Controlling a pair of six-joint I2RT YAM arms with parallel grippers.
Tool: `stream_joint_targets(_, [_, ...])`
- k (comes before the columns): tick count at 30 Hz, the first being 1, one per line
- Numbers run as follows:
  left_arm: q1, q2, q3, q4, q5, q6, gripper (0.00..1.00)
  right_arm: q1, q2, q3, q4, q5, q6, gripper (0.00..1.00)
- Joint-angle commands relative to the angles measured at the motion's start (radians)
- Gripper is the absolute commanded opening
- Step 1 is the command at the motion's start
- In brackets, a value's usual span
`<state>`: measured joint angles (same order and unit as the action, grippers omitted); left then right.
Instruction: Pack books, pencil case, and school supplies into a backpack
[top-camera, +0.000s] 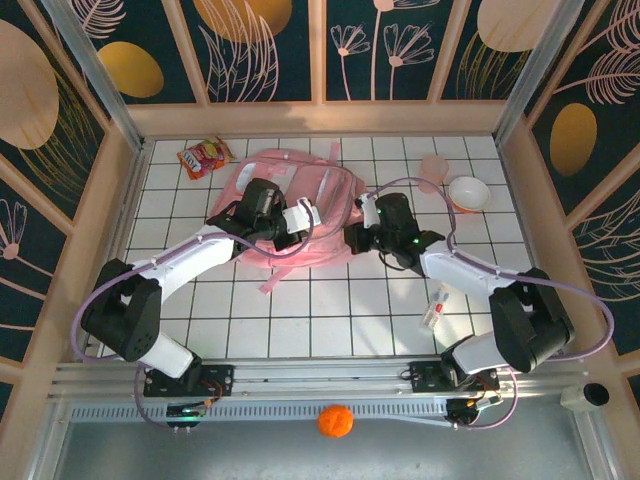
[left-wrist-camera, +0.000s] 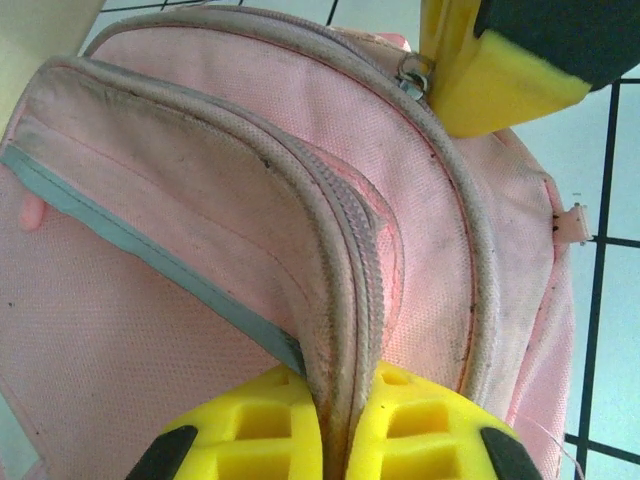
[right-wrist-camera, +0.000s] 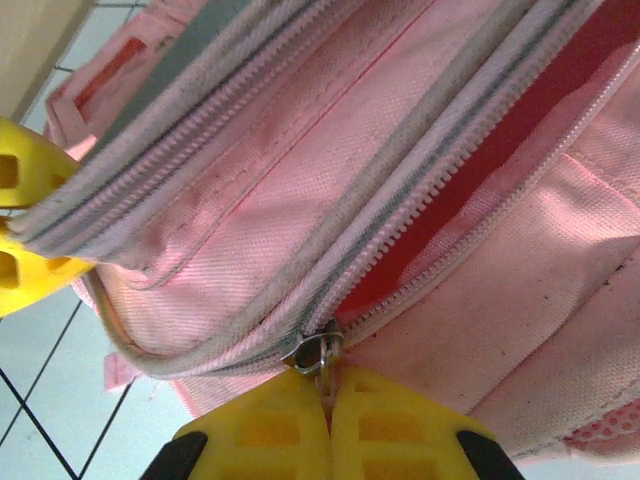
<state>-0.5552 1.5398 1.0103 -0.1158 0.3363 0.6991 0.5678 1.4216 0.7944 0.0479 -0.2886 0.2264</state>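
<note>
The pink backpack (top-camera: 290, 185) lies flat on the tiled table behind both arms. My left gripper (top-camera: 303, 217) is shut on a raised fold of its front pocket, pinching the grey piped zipper edge (left-wrist-camera: 340, 330) between yellow fingers (left-wrist-camera: 270, 430). My right gripper (top-camera: 353, 232) is shut on the metal zipper pull (right-wrist-camera: 322, 352) of the main compartment. That zipper (right-wrist-camera: 440, 210) stands partly open beyond the pull, showing red lining (right-wrist-camera: 500, 170). A small white oblong item with red marks (top-camera: 435, 305) lies on the table to the right. The books and pencil case are out of view.
A red-orange snack bag (top-camera: 203, 157) lies at the back left. A pink cup (top-camera: 468, 192) and a white bowl (top-camera: 434, 167) stand at the back right. An orange ball (top-camera: 335, 421) rests below the arm rail. Wooden walls enclose the table.
</note>
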Motion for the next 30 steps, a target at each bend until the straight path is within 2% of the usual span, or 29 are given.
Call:
stream_joint_targets(1, [0.029, -0.039, -0.02, -0.02, -0.033, -0.046, 0.16, 0.023, 0.027, 0.023, -0.003, 0.052, 0.026, 0.0])
stream_joint_targets(2, [0.031, -0.054, -0.032, 0.022, -0.063, -0.13, 0.25, 0.04, 0.029, 0.013, 0.007, 0.053, 0.042, 0.0])
stream_joint_targets(6, [0.057, -0.13, -0.068, 0.104, -0.167, -0.608, 0.49, 0.09, 0.03, -0.022, 0.039, 0.072, 0.097, 0.0])
stream_joint_targets(8, [0.075, -0.193, -0.109, 0.115, -0.203, -0.756, 0.57, 0.102, 0.034, -0.03, 0.048, 0.076, 0.112, 0.0])
stream_joint_targets(12, [0.105, -0.384, -0.268, 0.139, -0.428, -1.08, 0.84, 0.127, 0.055, -0.022, 0.045, 0.078, 0.114, 0.0])
stream_joint_targets(14, [0.112, -0.476, -0.345, 0.139, -0.475, -1.172, 0.85, 0.141, 0.06, -0.018, 0.049, 0.085, 0.121, 0.0])
stream_joint_targets(18, [0.138, -0.544, -0.425, 0.102, -0.467, -1.279, 0.8, 0.181, 0.066, -0.009, 0.059, 0.089, 0.143, 0.0])
stream_joint_targets(21, [0.184, -0.502, -0.442, 0.097, -0.434, -1.358, 0.72, 0.228, 0.077, 0.006, 0.054, 0.106, 0.158, 0.0])
stream_joint_targets(23, [0.212, -0.463, -0.454, 0.133, -0.395, -1.397, 0.69, 0.264, 0.083, 0.017, 0.052, 0.123, 0.176, 0.0])
stream_joint_targets(28, [0.269, -0.34, -0.467, 0.291, -0.31, -1.448, 0.69, 0.363, 0.116, 0.065, 0.077, 0.139, 0.223, 0.0])
stream_joint_targets(30, [0.285, -0.28, -0.446, 0.341, -0.284, -1.446, 0.76, 0.405, 0.14, 0.089, 0.085, 0.148, 0.24, 0.0])
